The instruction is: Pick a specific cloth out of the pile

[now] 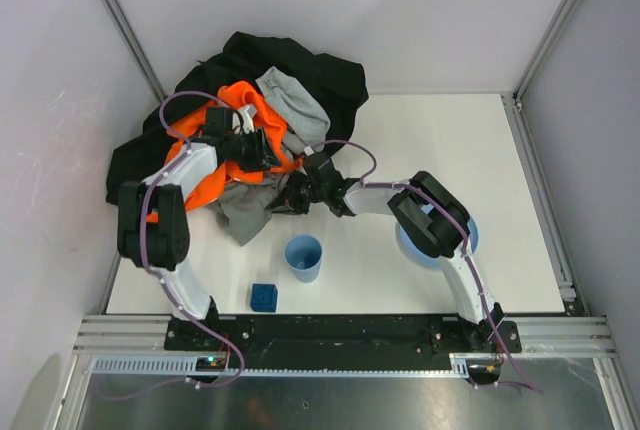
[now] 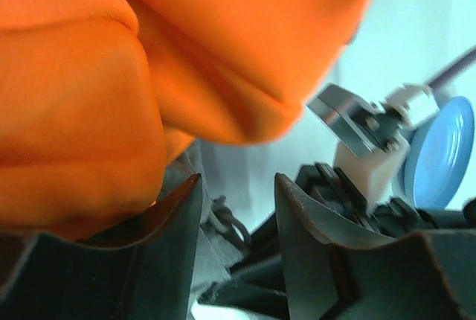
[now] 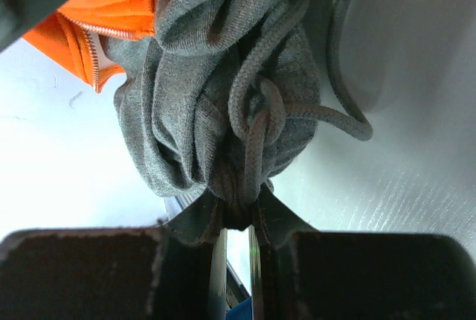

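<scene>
table (image 1: pixel 420 140) white, I see | far left: pile (image 1: pixel 300 65) of black, orange, grey clothes | pile's near edge: dark grey cloth (image 1: pixel 243 215) | near middle: blue cup (image 1: pixel 303 257) upright | just left: blue cube (image 1: pixel 264 296) | right: blue plate (image 1: pixel 410 249)

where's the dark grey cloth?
Top view, centre-left: dark grey cloth at the near edge of the pile beside the orange garment, pinched in the right gripper, behind the blue cup.
</scene>
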Motion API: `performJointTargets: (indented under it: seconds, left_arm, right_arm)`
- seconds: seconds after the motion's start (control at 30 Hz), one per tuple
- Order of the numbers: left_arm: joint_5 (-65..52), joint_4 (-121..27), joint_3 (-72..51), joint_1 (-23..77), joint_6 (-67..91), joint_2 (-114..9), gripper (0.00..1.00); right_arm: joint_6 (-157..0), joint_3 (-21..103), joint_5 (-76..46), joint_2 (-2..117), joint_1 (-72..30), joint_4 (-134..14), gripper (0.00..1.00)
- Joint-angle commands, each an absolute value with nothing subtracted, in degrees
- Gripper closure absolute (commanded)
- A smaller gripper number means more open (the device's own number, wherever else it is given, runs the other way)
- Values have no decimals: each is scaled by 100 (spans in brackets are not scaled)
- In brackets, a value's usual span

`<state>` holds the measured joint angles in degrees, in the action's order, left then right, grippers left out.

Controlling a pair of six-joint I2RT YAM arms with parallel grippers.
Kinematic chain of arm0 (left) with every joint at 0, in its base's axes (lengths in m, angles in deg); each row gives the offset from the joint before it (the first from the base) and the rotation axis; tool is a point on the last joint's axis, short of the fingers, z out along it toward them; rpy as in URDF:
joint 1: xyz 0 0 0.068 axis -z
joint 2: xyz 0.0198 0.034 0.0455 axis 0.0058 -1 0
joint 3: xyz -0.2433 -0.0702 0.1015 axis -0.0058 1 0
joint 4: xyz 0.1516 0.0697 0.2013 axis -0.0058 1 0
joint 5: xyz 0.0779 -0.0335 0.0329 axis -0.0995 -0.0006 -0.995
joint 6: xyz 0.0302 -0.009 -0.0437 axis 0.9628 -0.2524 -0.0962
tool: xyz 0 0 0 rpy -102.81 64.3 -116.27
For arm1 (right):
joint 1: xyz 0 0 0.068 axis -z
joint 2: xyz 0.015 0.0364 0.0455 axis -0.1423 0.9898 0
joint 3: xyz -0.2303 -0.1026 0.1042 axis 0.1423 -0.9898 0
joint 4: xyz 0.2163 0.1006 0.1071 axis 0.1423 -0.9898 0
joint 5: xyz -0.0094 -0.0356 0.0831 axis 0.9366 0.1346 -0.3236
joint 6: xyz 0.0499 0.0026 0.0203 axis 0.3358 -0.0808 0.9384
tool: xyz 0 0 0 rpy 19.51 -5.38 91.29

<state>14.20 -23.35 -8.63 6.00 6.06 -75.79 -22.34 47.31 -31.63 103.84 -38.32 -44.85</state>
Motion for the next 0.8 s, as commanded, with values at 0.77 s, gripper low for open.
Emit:
performJointTargets:
  seconds: [0.77]
  left_arm:
    - [1090, -2312, -1985, -709, 93, -9041, 57]
  right_arm:
    - [-3172, 4682, -3435, 8375, -3150, -5422, 100]
